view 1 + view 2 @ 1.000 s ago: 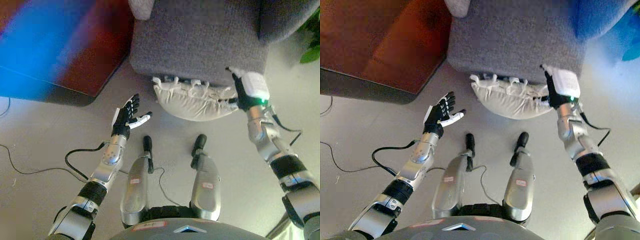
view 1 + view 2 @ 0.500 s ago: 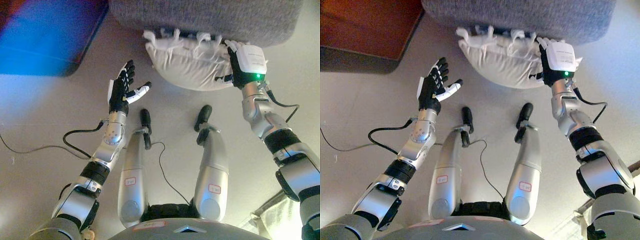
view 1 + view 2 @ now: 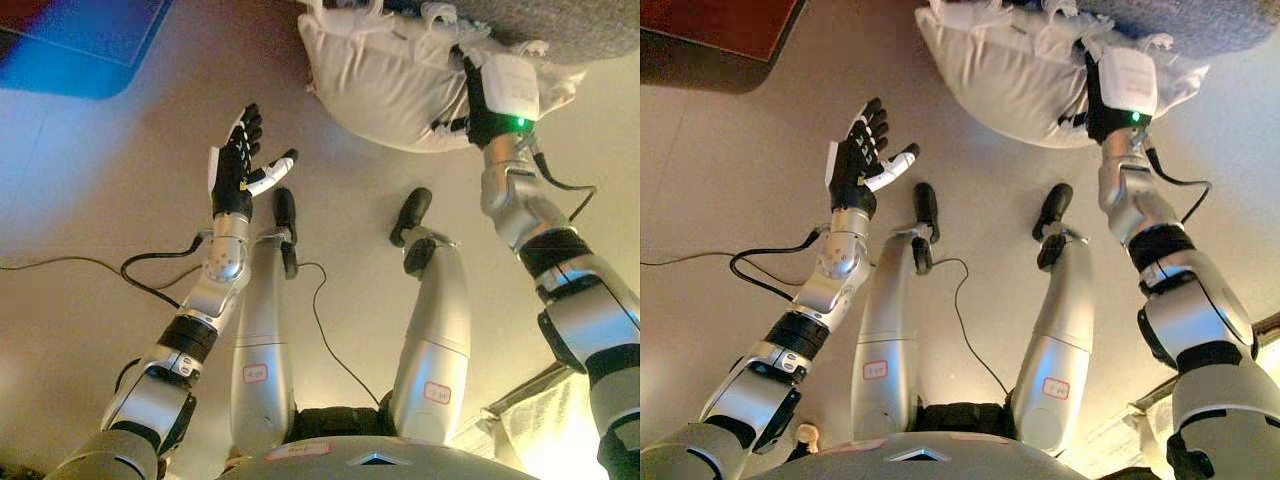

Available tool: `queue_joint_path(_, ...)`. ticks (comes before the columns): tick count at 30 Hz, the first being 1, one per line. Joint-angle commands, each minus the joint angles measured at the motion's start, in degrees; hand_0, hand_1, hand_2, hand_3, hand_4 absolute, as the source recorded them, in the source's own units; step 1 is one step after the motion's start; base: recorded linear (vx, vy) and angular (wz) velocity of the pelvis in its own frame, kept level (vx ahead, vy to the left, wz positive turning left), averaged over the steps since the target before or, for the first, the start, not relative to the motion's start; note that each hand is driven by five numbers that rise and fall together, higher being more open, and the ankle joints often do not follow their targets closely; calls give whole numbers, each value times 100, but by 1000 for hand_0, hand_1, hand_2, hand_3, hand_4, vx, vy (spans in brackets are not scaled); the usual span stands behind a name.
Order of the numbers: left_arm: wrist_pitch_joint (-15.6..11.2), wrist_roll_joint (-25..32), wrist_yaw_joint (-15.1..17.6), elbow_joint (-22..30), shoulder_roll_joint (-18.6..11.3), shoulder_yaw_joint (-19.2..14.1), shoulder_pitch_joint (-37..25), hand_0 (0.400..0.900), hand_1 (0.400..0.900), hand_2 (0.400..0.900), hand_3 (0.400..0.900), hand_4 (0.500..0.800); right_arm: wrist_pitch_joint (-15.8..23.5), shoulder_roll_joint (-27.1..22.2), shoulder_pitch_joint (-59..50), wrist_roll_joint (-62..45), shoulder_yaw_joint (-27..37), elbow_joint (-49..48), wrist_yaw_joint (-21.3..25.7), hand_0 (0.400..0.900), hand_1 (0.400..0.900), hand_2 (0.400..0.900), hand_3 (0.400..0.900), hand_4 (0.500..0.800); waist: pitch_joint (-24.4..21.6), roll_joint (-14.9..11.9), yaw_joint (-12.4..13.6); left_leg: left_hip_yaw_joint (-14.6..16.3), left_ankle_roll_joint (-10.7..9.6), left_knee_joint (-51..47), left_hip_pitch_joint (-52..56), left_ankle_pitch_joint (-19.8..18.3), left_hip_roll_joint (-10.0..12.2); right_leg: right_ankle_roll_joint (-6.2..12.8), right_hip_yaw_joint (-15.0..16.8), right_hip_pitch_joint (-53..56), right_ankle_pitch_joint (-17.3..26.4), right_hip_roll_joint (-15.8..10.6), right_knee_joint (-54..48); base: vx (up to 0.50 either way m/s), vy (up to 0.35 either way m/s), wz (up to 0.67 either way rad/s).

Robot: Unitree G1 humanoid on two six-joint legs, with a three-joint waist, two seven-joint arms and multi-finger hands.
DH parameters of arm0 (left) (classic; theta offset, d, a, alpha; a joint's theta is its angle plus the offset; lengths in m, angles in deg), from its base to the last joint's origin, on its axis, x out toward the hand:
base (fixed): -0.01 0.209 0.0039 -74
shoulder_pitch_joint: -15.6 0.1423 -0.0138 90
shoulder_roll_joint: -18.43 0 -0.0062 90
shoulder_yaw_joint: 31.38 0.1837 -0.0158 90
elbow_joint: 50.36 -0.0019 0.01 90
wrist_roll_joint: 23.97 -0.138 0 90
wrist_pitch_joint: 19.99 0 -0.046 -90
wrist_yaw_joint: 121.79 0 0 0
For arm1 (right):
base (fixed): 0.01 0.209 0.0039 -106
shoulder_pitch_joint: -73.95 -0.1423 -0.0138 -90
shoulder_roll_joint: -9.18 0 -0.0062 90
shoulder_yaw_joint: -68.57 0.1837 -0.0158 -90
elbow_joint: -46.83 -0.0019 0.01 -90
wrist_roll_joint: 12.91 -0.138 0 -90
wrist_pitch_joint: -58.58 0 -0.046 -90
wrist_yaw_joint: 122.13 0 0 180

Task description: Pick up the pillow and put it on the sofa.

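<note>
No containers in sight. White pillow [image 3: 395, 85] lies on the floor [image 3: 100, 200], its far edge pushed up against the base of the grey sofa [image 3: 1200, 25] at the top of both views; tufted corners and ties stick out along that far edge. The pillow is not on the sofa seat.

Right hand [image 3: 478, 100] is at the pillow's right end, back of the hand facing the camera, arm reaching forward from lower right. Its fingers go down into or behind the pillow fabric and are hidden, so cannot tell whether they are curled on it or flat against it. The hand is touching the pillow.

Left hand [image 3: 238, 165] is raised over the floor to the left of the pillow, clearly apart from it, palm turned inward toward the pillow. Fingers [image 3: 868, 125] are straight and spread, the black-tipped white thumb sticking out sideways to the right, holding nothing. Left arm comes up from lower left.

Dark red-brown furniture edge [image 3: 710, 40] shows at top left of the right eye view.
</note>
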Motion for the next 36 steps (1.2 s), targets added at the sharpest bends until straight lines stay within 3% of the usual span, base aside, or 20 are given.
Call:
queue_joint_path(1, -464, 94, 147, 735, -87, -75, -67, 900, 900, 900, 900, 800, 113, -102, -1015, -466, -343, 421, 132, 900, 900, 900, 900, 800, 16, 197, 324, -151, -57, 686, 147, -1064, 65, 437, 335, 3, -125, 30, 162, 0, 0, 0)
queue_joint_path(2, -437, 111, 90, 804, -116, -17, -17, 900, 900, 900, 900, 800, 85, -4, -1195, -588, -405, 688, 53, 775, 775, 775, 775, 725, 16, 202, 367, -152, -57, 701, 94, -1052, 45, 432, 339, -52, -120, 15, 179, 7, 42, 2)
queue_joint_path(3, -406, 104, 50, 878, -139, 33, 41, 900, 900, 900, 900, 800, 56, 128, -1391, -731, -424, 898, -6, 400, 400, 400, 400, 500, 16, 200, 401, -157, -51, 686, 55, -1036, 27, 424, 352, -106, -123, 2, 196, 14, 44, -1)
queue_joint_path(10, -284, 154, -3, 782, -135, 236, 112, 900, 900, 900, 900, 800, 175, 350, -1631, -1143, -426, 899, 92, 400, 400, 400, 400, 500, 15, 119, 391, -165, -43, 624, -51, -954, -21, 424, 358, -199, -87, 7, 137, 26, 37, -2)
queue_joint_path(19, -299, 102, 115, 535, -24, 157, 48, 900, 900, 900, 900, 800, 284, 335, -1430, -1217, -274, 290, 189, 400, 400, 400, 400, 500, -55, 42, 320, -208, -57, 104, 278, -763, -61, 472, 307, 84, 10, 9, -209, 11, 8, 1)
queue_joint_path(26, -371, 330, 293, 167, 328, -441, 131, 900, 900, 900, 900, 800, 257, 63, -289, -660, 426, -1937, 353, 400, 400, 400, 400, 500, -73, -171, 149, -156, -87, -834, 1382, -445, -20, 537, 162, 1182, 357, 40, -1017, 26, -32, -2)
queue_joint_path(32, -569, 250, 455, 143, 461, -1060, 366, 900, 900, 900, 900, 800, 476, 103, 1731, 179, 1464, -3465, 413, 400, 400, 400, 400, 500, -168, -377, 31, -157, -101, -1695, 2876, -50, 0, 451, -124, 2859, 698, 89, -2044, 35, -15, -2)
queue_joint_path(36, -687, 274, 190, 29, 466, -1151, 573, 900, 900, 900, 900, 800, 695, 169, 2730, 382, 1925, -4154, 271, 400, 400, 400, 400, 500, -491, -425, -38, -124, -109, -2275, 4101, 36, 54, 534, -324, 4305, 955, -4, -2849, 184, 24, 8)
